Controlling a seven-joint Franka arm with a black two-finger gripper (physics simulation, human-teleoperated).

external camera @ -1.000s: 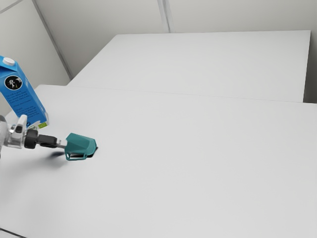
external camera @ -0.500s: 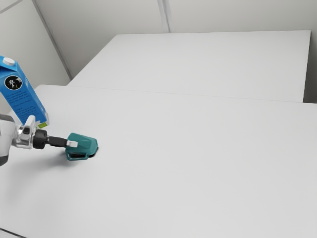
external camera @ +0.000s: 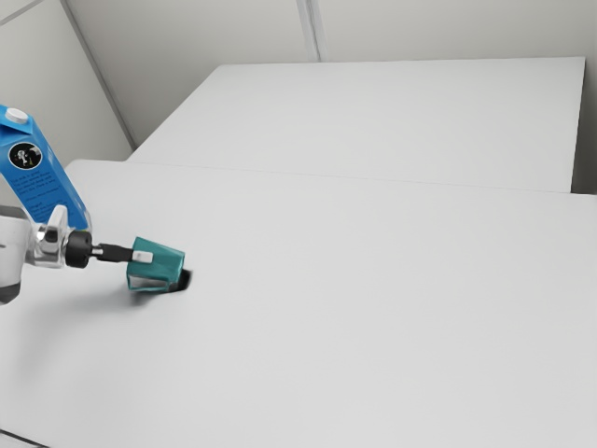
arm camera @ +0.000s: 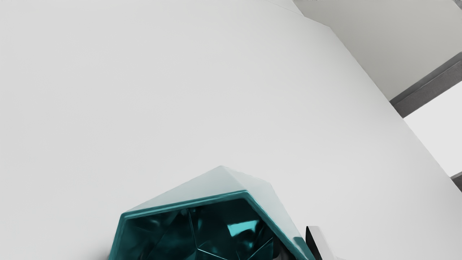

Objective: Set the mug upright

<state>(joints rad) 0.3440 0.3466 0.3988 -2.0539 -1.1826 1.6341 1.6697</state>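
Our mug [external camera: 168,266] is tipped well over, its mouth facing back toward the arm, and it looks slightly raised off the desk [external camera: 373,308] (we judge that from the shadow under it). Our end effector [external camera: 143,257] is clamped on the mug's wall, one finger inside the rim and one outside. So the grasp is done, and perhaps a little lift; the turning is what's left: mouth up, base down flat, then release. Behind the wrist, the blue carton [external camera: 39,191] stands apart from the mug.

Wht arm [external camera: 11,247], silvery wrist [external camera: 47,245], blk collar [external camera: 78,249]; hand [external camera: 146,256] blk, pale tips [external camera: 142,257].
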